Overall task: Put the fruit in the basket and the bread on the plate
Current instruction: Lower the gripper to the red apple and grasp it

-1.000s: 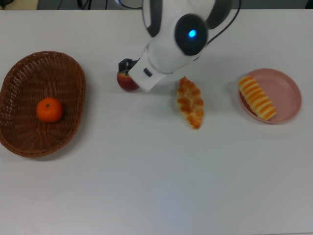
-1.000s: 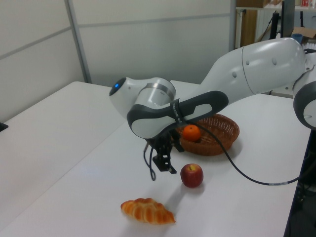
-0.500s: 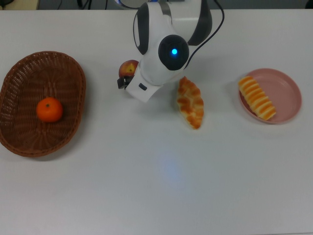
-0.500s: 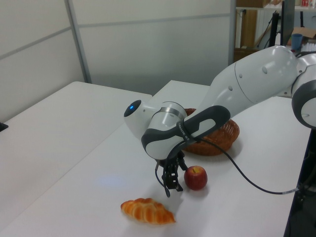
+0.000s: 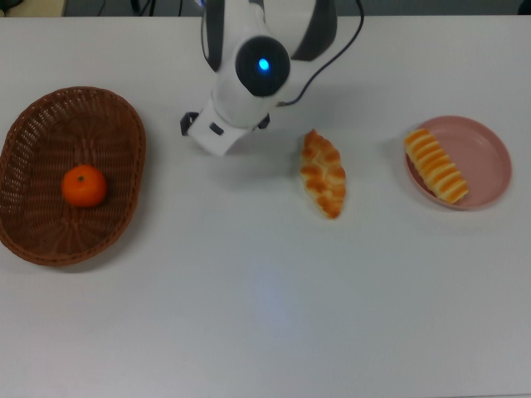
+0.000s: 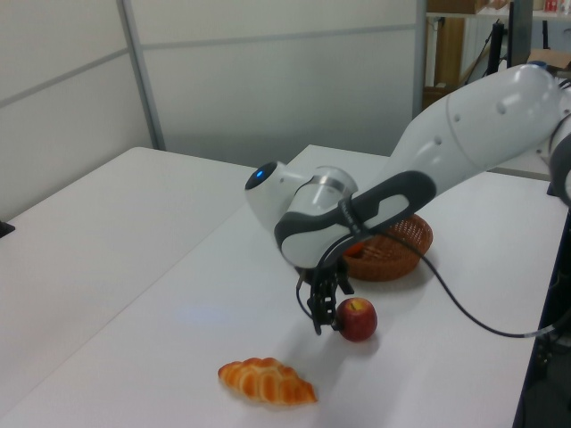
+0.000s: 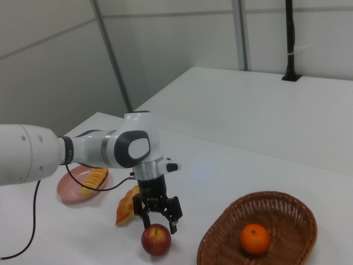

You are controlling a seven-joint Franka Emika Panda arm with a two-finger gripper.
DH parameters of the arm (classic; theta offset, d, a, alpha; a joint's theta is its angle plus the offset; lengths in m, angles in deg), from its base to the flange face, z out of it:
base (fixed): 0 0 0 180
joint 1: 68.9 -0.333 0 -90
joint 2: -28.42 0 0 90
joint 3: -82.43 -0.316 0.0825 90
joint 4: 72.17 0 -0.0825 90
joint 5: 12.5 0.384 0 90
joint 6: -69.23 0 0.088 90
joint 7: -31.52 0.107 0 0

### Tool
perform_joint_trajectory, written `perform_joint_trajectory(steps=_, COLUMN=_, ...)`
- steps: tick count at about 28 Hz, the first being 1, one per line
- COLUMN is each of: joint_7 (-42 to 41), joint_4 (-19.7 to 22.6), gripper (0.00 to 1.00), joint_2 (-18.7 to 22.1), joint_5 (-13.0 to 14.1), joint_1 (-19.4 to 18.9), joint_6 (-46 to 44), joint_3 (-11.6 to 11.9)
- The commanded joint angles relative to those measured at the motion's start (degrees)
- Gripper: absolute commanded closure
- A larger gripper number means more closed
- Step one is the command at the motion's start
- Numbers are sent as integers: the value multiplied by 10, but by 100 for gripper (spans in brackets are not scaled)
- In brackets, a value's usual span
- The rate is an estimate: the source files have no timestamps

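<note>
**A:** What is the pincer doing?

**B:** The black two-finger pincer [image 7: 158,220] on the white arm is pointing down, its fingers [image 7: 175,216] spread wide and gripping nothing. It is hanging just beside the dark red apple-like fruit [image 7: 156,239], on the left view's left of it. The apple [image 6: 358,319] is sitting on the white table [image 7: 220,171]; in the left view the fingers are right against its side, though I cannot tell whether they are touching it. In the top view the arm is hiding the apple.

**A:** What is lying closest after that?

**B:** The braided golden-brown roll with pointed ends [image 7: 128,205] is lying on the table just beside the pincer, on the right view's left. In the top view that roll [image 5: 323,172] is sitting a little to the right of the arm.

**A:** And farther off?

**B:** On the right view's right of the pincer, the large oval brown wicker basket [image 7: 287,212] is holding the bright orange tangerine [image 7: 255,238]. Well away on the other side, past the braided roll, the round pink plate [image 7: 69,189] is carrying the ridged roll with orange and pale-yellow stripes [image 7: 92,181]. The top view is showing the basket [image 5: 116,116] at the far left and the plate [image 5: 489,153] at the far right, with the pincer between them.
</note>
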Motion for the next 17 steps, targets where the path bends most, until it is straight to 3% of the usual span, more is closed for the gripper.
perform_joint_trajectory(steps=1, joint_7=-19, joint_4=68, gripper=0, joint_2=51, joint_5=10, joint_1=7, joint_6=50, joint_3=1)
perform_joint_trajectory(steps=17, joint_7=-22, joint_4=92, gripper=0, joint_2=51, joint_5=5, joint_1=6, joint_6=68, joint_3=1)
